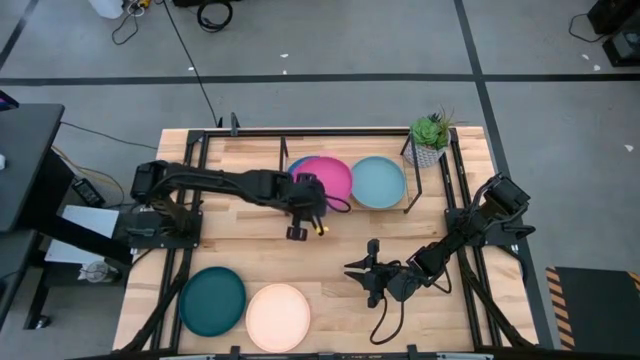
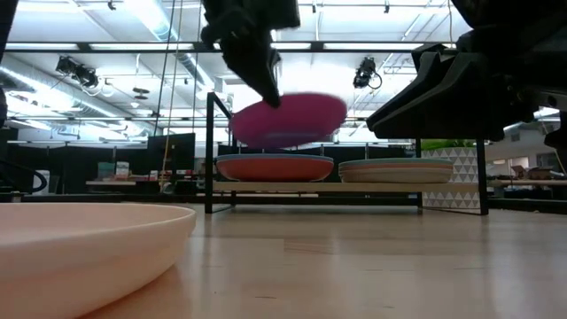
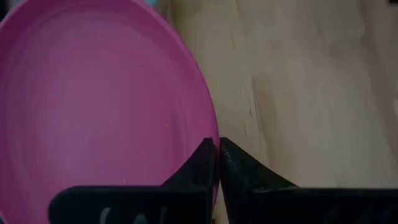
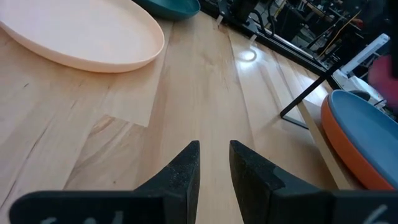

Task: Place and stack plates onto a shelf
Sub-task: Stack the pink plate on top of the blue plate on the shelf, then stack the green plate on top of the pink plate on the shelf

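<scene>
The left hand (image 1: 312, 207) is closed on the rim of the pink plate (image 1: 325, 178), its fingers (image 3: 205, 165) pinched tight on the edge in the left wrist view. In the low view the pink plate (image 2: 288, 120) hangs tilted in the air above the left stack on the shelf (image 2: 314, 187), clear of the plates beneath it. That left stack shows a blue plate (image 2: 275, 159) on top of an orange plate (image 2: 275, 169); the right wrist view shows the same pair, blue plate (image 4: 364, 127) nested in the orange one (image 4: 348, 152). Beside it, on the shelf's right half, sits a second stack topped by the light blue plate (image 1: 378, 182); how many plates lie under it cannot be told. From above, the pink plate covers most of the left stack, with only a sliver of blue showing at its left edge. A potted plant (image 1: 430, 138) stands at the shelf's far right corner. On the surface (image 1: 330, 255) near its front edge lie the dark teal plate (image 1: 212, 300) and, just beside it, the peach plate (image 1: 278, 316), not stacked. The right hand (image 1: 366, 278) hovers low over the bare surface right of the peach plate, holding nothing, its fingers (image 4: 180, 171) a narrow gap apart.
</scene>
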